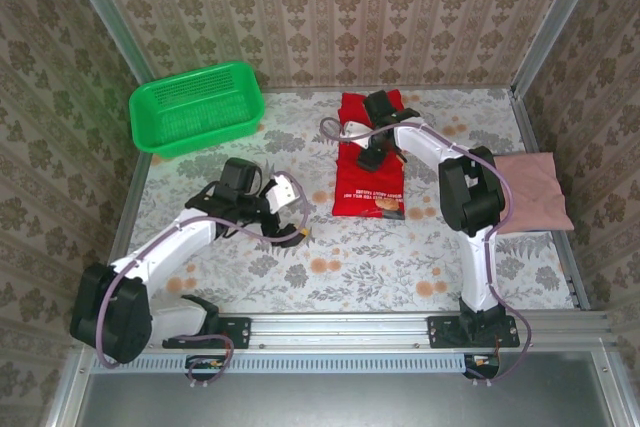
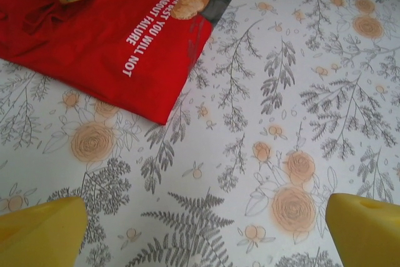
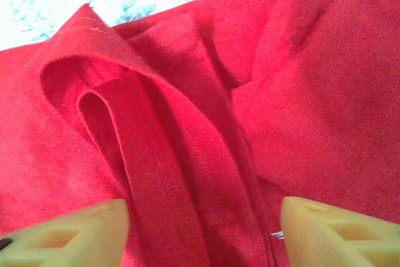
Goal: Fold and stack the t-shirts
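Folded red shirt, pink shirt apart

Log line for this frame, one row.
left claw open, off cloth | right claw open over red shirt | pink shirt apart at right | unstacked

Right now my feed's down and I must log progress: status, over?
Left gripper open, beside red shirt. Right gripper open, low over its folds. Pink shirt apart at right edge, unstacked. Basket back left, out of the way.

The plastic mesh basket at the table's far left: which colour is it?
The plastic mesh basket is bright green; the top external view shows it best.
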